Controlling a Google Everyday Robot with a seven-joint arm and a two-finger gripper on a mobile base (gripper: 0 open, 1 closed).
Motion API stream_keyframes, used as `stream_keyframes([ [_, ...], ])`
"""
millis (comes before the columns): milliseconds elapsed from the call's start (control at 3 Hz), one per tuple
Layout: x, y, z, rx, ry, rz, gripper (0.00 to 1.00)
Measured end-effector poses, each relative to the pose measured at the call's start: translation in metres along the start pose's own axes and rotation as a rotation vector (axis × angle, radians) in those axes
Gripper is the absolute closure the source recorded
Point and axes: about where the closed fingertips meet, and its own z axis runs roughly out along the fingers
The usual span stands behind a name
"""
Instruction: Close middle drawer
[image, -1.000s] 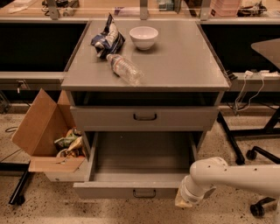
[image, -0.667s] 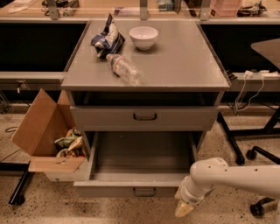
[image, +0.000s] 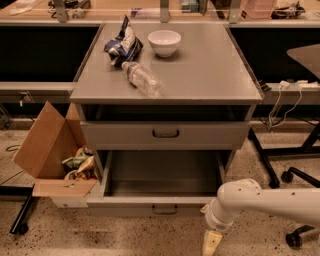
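The middle drawer (image: 150, 200) is a wide grey metal drawer, pulled far out of the cabinet (image: 165, 70) and empty inside. Its low front panel carries a small dark loop handle (image: 165, 209). Above it is the taller-fronted grey drawer (image: 165, 134), almost pushed in. My gripper (image: 211, 243) hangs on the white arm (image: 270, 200) that comes in from the right. It points down at the floor, just in front of the drawer's front right corner and below the panel, holding nothing. The lowest drawer is out of view.
On the cabinet top lie a white bowl (image: 164, 42), a clear plastic bottle (image: 142, 79) and a chip bag (image: 123, 45). An open cardboard box (image: 50, 150) with trash stands on the floor at the drawer's left. Chair bases and cables (image: 295, 175) are at the right.
My gripper has stayed at about the same height in front of the drawer's right corner. The drawer has moved a little way in.
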Motion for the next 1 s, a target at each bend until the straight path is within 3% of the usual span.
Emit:
stream_keyframes([
  [333, -0.008, -0.030, -0.008, 0.062, -0.068, -0.036, 0.19],
  [667, -0.015, -0.074, -0.022, 0.157, -0.142, -0.124, 0.42],
  [1000, -0.024, -0.100, -0.038, 0.234, -0.189, -0.170, 0.65],
])
